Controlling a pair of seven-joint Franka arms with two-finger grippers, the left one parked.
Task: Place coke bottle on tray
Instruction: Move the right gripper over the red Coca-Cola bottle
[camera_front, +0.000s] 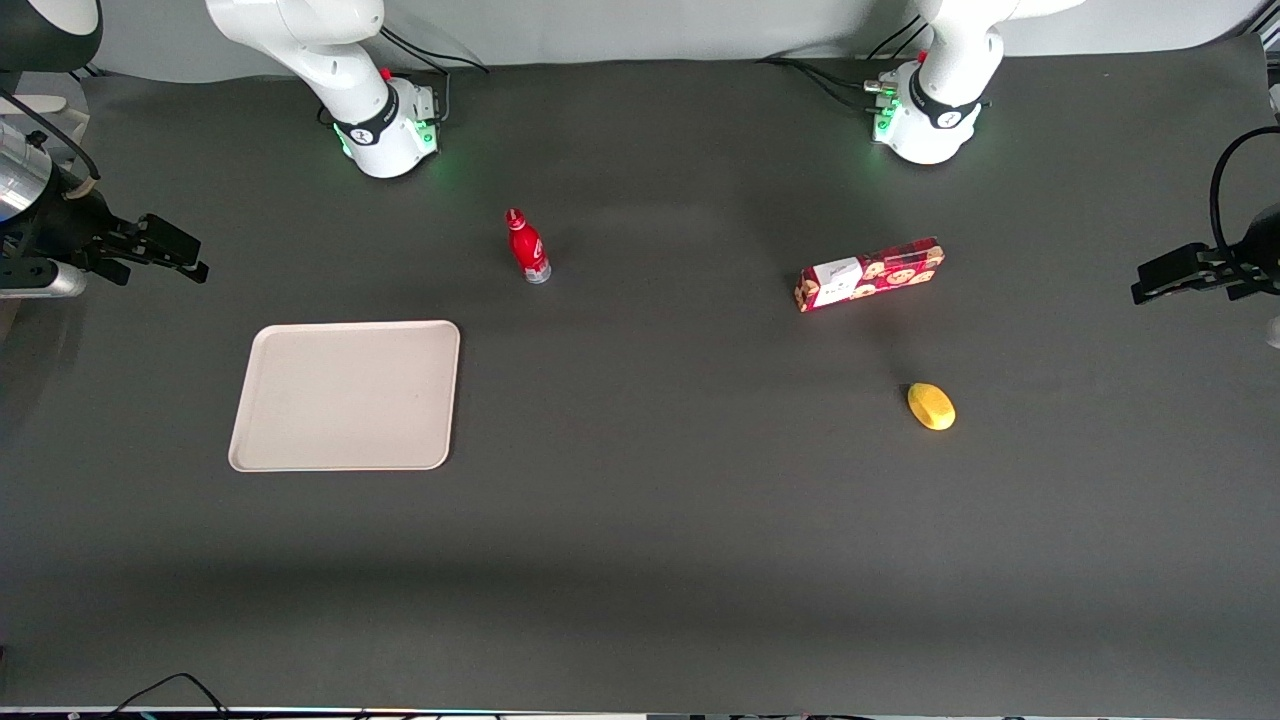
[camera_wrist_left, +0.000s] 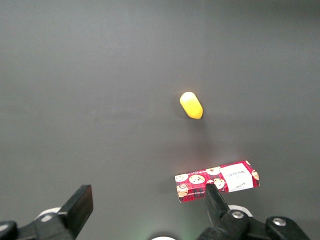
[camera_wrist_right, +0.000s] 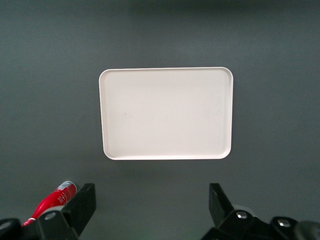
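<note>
The coke bottle (camera_front: 527, 247), small and red with a red cap and white lettering, stands upright on the dark table near the working arm's base. The beige tray (camera_front: 346, 395) lies flat and empty, nearer the front camera than the bottle. My gripper (camera_front: 170, 250) hangs high at the working arm's end of the table, open and empty, well apart from both. In the right wrist view the tray (camera_wrist_right: 166, 113) shows whole past the open gripper (camera_wrist_right: 152, 200), and the bottle (camera_wrist_right: 51, 202) shows beside one finger (camera_wrist_right: 82, 207).
A long red cookie box (camera_front: 869, 274) and a yellow lemon-like fruit (camera_front: 931, 406) lie toward the parked arm's end of the table; both also show in the left wrist view, the box (camera_wrist_left: 217, 181) and the fruit (camera_wrist_left: 191, 105).
</note>
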